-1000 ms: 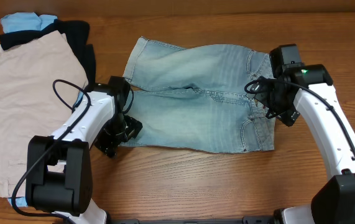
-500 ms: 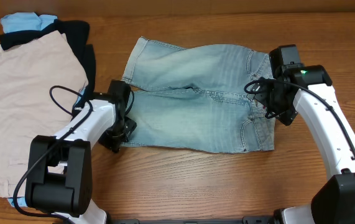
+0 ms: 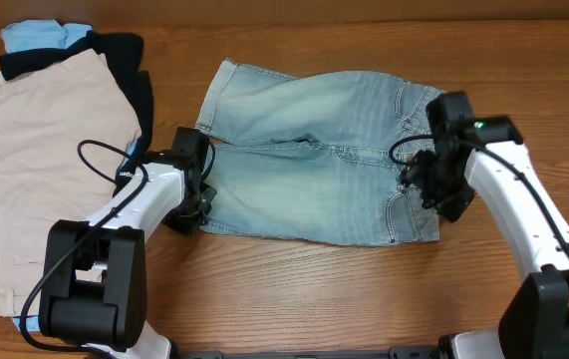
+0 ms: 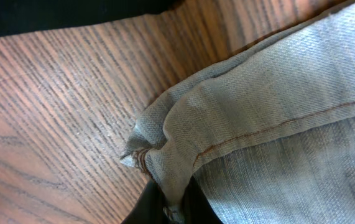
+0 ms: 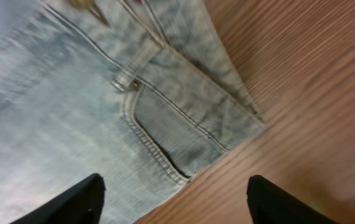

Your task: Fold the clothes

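**Closing in from both ends before the first fold**

Shows, far left, a stacked beige garment, black garment and sky-blue garment, untouched. Just right of them, finds the left pincer slid in off the bare surface within the last second; seen from its wrist, clamped shut on the near-left hem corner. Places the denim shorts flat across the middle of the surface. At right, catches the right pincer shifted nearer along the waistband, now spread wide and empty above the near pocket. Suggests a secured left end, a right-end grip to come, no fold made yet.
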Action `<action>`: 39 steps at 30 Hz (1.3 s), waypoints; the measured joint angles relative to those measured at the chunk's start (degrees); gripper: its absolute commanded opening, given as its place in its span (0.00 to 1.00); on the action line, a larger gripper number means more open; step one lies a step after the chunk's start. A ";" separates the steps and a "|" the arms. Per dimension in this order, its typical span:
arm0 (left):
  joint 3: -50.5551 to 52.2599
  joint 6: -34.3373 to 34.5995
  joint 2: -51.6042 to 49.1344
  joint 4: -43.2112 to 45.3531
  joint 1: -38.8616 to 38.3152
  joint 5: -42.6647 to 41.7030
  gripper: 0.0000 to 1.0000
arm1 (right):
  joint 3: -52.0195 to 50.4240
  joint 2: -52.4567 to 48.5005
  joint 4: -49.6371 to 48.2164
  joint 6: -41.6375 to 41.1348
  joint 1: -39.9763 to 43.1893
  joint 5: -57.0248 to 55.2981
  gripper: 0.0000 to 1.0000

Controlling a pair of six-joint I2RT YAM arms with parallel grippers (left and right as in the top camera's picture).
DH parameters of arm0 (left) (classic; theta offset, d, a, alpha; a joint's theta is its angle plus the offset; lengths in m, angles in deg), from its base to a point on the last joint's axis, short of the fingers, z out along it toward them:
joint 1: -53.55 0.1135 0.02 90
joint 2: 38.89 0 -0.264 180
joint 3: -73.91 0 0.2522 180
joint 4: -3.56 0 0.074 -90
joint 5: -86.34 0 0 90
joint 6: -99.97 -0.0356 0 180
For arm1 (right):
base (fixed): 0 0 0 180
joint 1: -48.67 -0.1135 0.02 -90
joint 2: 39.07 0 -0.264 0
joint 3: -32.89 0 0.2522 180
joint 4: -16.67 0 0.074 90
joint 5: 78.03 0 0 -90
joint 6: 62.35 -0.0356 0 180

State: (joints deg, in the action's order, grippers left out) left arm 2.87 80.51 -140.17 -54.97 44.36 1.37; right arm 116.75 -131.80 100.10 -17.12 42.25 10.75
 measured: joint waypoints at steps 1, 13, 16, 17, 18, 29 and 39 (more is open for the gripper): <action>0.00 0.02 0.02 0.24 0.00 0.02 0.04 | -2.29 0.00 -1.73 -0.52 0.00 0.68 0.72; 0.02 0.02 0.02 1.01 0.00 0.15 0.07 | -17.46 0.22 -13.57 -6.29 0.00 4.00 0.61; 0.02 0.04 0.02 1.22 0.00 0.20 0.13 | -20.11 0.22 -17.73 -6.78 0.00 3.96 0.58; 0.04 0.02 0.02 1.20 0.00 0.20 0.13 | -20.76 0.22 -18.32 -6.75 0.00 3.93 0.58; 0.04 0.04 0.02 1.20 0.00 0.22 0.11 | -21.55 0.22 -18.97 -6.84 0.00 3.78 0.58; 0.04 -6.49 0.02 1.29 -0.11 1.16 0.04 | -23.54 0.55 -22.14 -5.42 -0.09 2.36 0.04; -3.08 -13.68 0.02 -0.37 0.63 1.44 0.04 | -22.03 0.87 -20.90 -1.36 0.15 1.55 0.04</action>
State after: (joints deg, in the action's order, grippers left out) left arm -0.21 66.83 -140.15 -55.34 44.99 2.82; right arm 94.72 -130.93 79.21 -18.48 42.41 12.31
